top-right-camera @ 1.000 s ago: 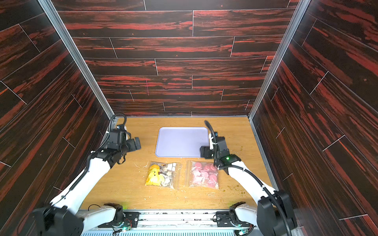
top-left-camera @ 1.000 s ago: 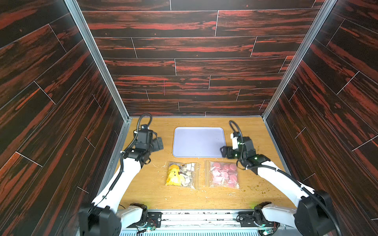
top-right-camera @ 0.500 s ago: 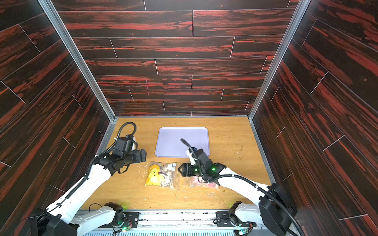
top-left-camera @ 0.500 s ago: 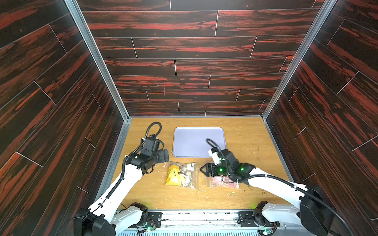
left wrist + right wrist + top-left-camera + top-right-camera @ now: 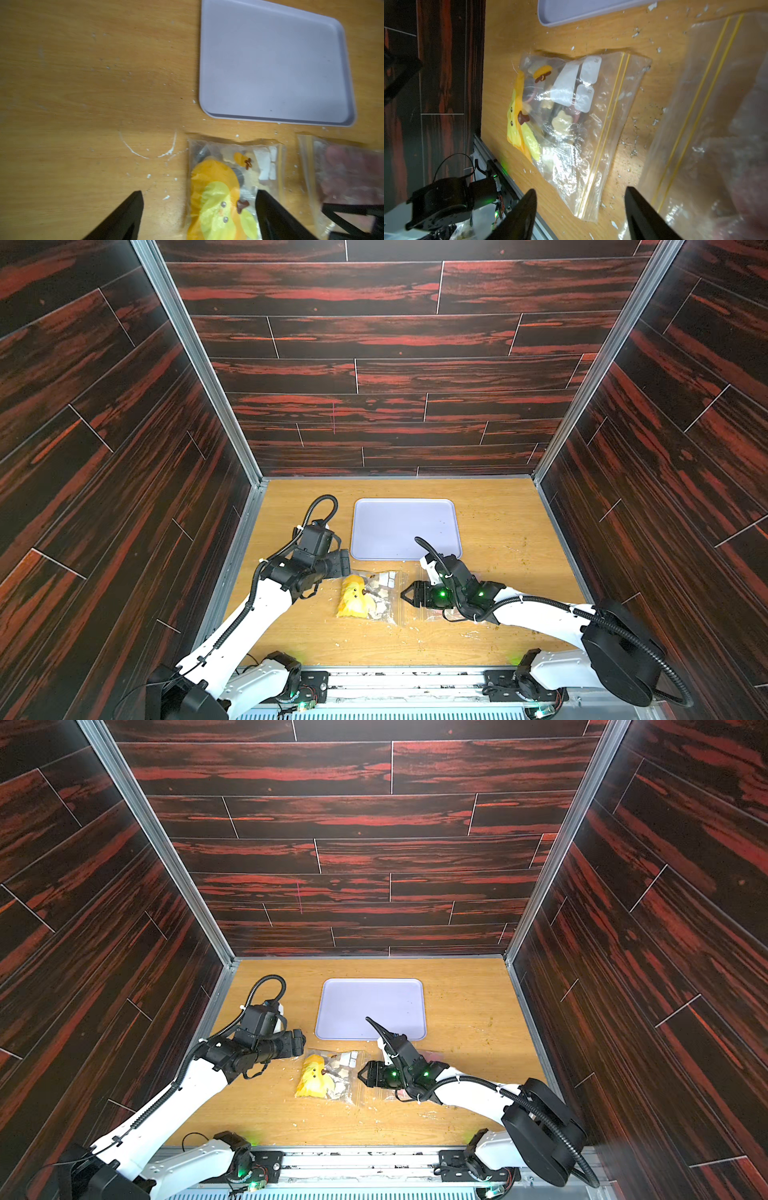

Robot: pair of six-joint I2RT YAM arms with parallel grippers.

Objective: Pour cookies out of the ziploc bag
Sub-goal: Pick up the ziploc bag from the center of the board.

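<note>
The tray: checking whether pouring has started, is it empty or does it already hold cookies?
Empty. The tray shows only bare lavender surface in both top views; the cookies lie inside a clear bag nearby.

The pink-cookie bag lies mostly hidden under the right arm; its cookies blur.

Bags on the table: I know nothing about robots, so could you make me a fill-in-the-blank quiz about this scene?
1. The table carries ___ clear bags.
2. One bag holds a yellow lump and small cookies; the other bag holds ___ ones.
3. The left gripper and right gripper both stand ___, holding nothing.
4. No cookie lies on the lavender ___.
Missing words: two, pink, open, tray.
</note>
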